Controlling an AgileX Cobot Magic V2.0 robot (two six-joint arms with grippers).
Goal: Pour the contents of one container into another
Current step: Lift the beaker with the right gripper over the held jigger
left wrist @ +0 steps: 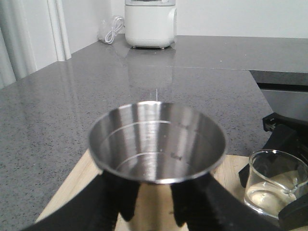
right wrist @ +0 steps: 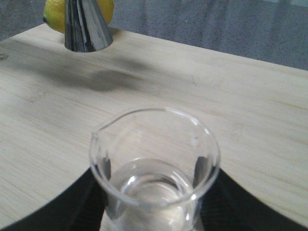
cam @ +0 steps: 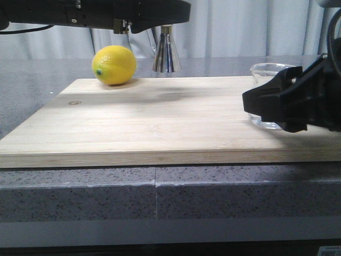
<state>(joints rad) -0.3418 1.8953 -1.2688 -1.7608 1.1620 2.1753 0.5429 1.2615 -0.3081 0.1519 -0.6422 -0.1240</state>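
The steel jigger [left wrist: 156, 142] is held upright with my left gripper [left wrist: 151, 207] shut on its body below the upper cup, whose inside looks empty. In the front view only the jigger's lower cone [cam: 166, 53] shows under the left arm, its base just above the board's far part. The clear glass beaker [right wrist: 154, 163] stands on the cutting board [cam: 160, 117] at the right, its lip toward the jigger [right wrist: 86, 29]. My right gripper [right wrist: 154, 192] is shut on the beaker [cam: 269, 74], one finger pressed on each side. A little clear liquid seems to lie in its bottom.
A yellow lemon [cam: 113, 65] lies on the board's far left, just beside the jigger. A white appliance [left wrist: 150, 24] with a cable stands far back on the grey stone counter [left wrist: 57, 120]. The right gripper's black body [cam: 287, 101] hides part of the beaker.
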